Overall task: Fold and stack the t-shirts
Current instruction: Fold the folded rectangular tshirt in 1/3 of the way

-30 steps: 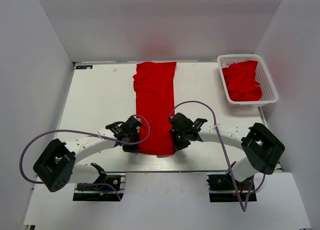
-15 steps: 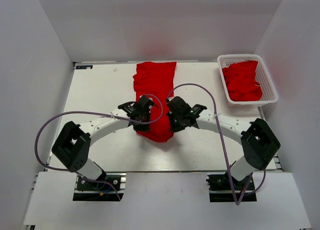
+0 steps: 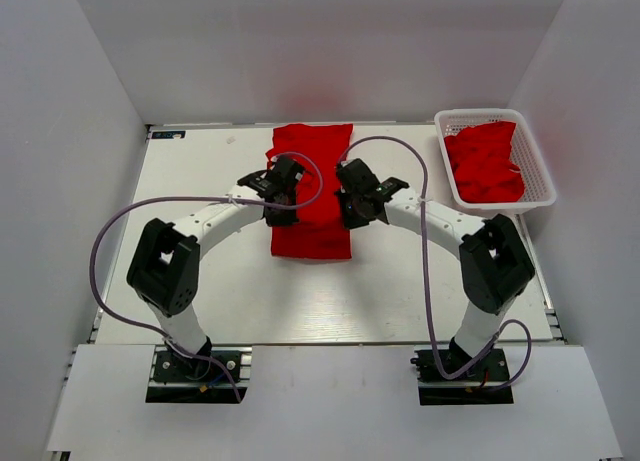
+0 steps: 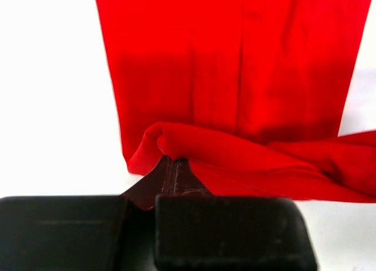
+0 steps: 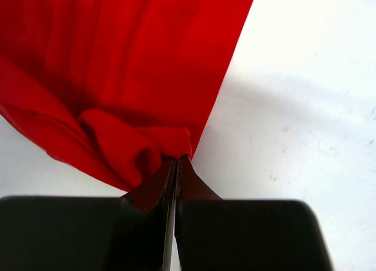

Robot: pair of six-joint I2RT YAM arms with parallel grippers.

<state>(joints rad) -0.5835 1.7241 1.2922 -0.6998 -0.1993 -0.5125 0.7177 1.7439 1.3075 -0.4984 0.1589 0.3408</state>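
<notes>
Now the left pincer and the right pincer each pinch shut on a hem corner of the red shirt, which lies on the desk toward twelve o'clock, likely to carry the fold over squarely.

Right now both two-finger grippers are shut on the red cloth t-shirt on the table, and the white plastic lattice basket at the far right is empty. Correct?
One slip: the white plastic lattice basket is not empty; the top external view shows crumpled red cloth in it. The rest holds: the left gripper and right gripper are shut on the red cloth t-shirt.
</notes>
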